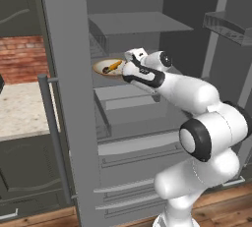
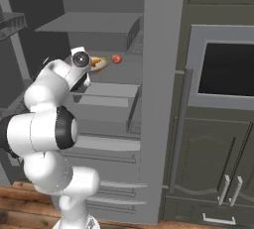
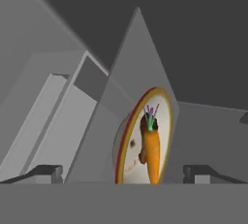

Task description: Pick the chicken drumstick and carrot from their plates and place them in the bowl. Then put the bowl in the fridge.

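Note:
The tan bowl [image 1: 102,67] rests on a middle shelf inside the open fridge [image 1: 140,22]. In it lies the orange carrot [image 1: 114,65], with the dark chicken drumstick [image 1: 105,70] beside it. My gripper [image 1: 127,64] hovers just in front of the bowl's rim, open and holding nothing. In the hand view the bowl [image 3: 125,140] appears rolled on edge, the carrot [image 3: 153,156] covers most of the drumstick [image 3: 142,157], and my gripper [image 3: 123,173] has both tips spread wide. From the right I see the bowl [image 2: 100,64] past the wrist. The plates are out of view.
A small red fruit [image 2: 116,59] sits on the same shelf, right of the bowl. The fridge's open doors [image 1: 64,98] [image 2: 159,99] flank the arm, one with a long bar handle [image 1: 51,137]. Drawers [image 1: 133,162] lie below. A counter [image 1: 19,108] stands left, dark cabinets [image 2: 223,163] right.

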